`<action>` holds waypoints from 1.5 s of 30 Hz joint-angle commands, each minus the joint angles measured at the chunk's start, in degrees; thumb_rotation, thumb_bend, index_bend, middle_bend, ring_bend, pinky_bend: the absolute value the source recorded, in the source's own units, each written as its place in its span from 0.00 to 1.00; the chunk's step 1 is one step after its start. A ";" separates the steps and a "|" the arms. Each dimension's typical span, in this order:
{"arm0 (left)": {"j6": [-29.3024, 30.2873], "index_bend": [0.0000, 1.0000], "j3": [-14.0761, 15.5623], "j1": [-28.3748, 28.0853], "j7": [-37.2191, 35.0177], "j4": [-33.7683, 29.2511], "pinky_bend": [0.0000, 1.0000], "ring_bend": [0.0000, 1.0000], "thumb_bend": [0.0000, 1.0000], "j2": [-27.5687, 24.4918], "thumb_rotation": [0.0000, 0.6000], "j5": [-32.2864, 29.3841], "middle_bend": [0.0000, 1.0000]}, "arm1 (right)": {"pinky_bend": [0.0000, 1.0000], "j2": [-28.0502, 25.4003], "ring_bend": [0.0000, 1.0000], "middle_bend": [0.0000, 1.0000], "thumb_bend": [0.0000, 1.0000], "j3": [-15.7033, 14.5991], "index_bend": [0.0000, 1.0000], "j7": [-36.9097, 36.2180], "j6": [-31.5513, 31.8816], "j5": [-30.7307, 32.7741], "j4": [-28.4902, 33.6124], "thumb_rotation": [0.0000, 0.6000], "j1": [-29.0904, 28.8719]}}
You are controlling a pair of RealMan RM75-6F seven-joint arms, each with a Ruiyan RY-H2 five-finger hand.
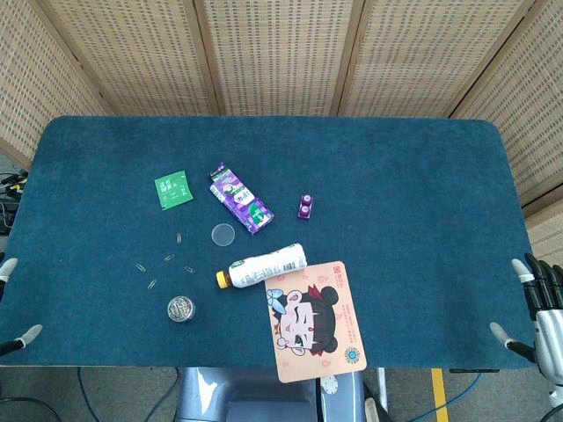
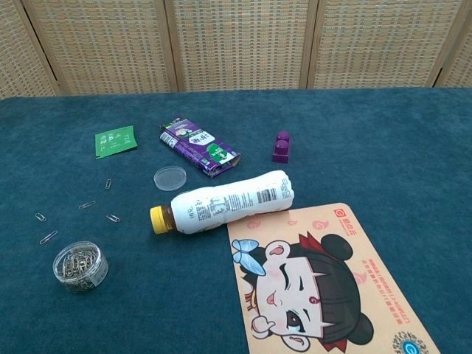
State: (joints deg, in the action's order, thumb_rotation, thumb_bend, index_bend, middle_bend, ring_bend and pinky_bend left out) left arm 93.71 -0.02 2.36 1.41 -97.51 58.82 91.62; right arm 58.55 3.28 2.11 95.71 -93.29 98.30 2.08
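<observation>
My left hand (image 1: 10, 303) shows only as fingertips at the table's left front edge, spread and holding nothing; the loose paper clips (image 1: 151, 268) are the nearest things to it. At the right front edge, my right hand (image 1: 535, 308) has its fingers apart and is empty, well away from any object. Neither hand appears in the chest view. A white bottle (image 1: 264, 265) (image 2: 228, 200) with a yellow cap lies on its side mid-table. Its body touches the top edge of a cartoon-face mat (image 1: 317, 321) (image 2: 332, 284).
A purple carton (image 1: 237, 199) (image 2: 200, 148) lies beside a green packet (image 1: 173, 189) (image 2: 116, 141), with a clear lid (image 1: 223, 234) (image 2: 170, 178) near them. A small purple block (image 1: 305, 207) (image 2: 281, 147) sits to the right. A clear tub of clips (image 1: 181, 309) (image 2: 79, 265) stands front left. The mat overhangs the blue table (image 1: 413, 176).
</observation>
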 commanded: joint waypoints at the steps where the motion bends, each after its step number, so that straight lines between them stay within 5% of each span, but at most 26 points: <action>1: -0.18 0.00 0.04 -0.04 0.09 -0.02 0.00 0.00 0.02 -0.02 1.00 -0.06 0.00 | 0.00 -0.08 0.00 0.00 0.00 -0.04 0.02 -0.12 -0.15 0.02 0.09 1.00 -0.05; 13: -2.96 0.00 -0.61 -1.75 1.00 0.15 0.00 0.00 0.02 -0.17 1.00 -1.05 0.00 | 0.00 -0.11 0.00 0.00 0.00 -0.11 0.04 -0.57 0.02 -0.16 0.20 1.00 0.03; 18: -13.85 0.00 -3.96 -10.80 -4.08 8.11 0.00 0.00 0.05 2.36 1.00 -1.67 0.00 | 0.00 0.29 0.00 0.00 0.00 0.11 0.04 0.12 -0.90 0.41 0.22 1.00 -0.45; 21: -18.64 0.08 -3.82 -15.82 -7.79 15.90 0.00 0.00 0.08 5.54 1.00 1.50 0.00 | 0.00 0.63 0.00 0.00 0.00 0.53 0.04 0.90 -1.30 1.22 0.39 1.00 -0.71; 29: -28.20 0.32 -3.45 -22.29 -6.84 24.11 0.00 0.00 0.22 11.24 1.00 0.80 0.00 | 0.00 0.90 0.00 0.00 0.00 1.15 0.07 1.52 -2.42 3.15 0.43 1.00 -1.14; 45: -34.78 0.44 -2.15 -28.49 -4.43 35.26 0.00 0.00 0.32 22.89 1.00 -1.65 0.00 | 0.00 0.76 0.00 0.00 0.00 1.72 0.07 0.15 -3.78 5.04 -0.14 1.00 -1.74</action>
State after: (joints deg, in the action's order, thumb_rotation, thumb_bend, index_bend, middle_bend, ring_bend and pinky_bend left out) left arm 59.11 -2.30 -25.92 -3.34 -62.49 81.34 90.27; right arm 59.31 5.00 2.26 91.93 -88.25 98.17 0.35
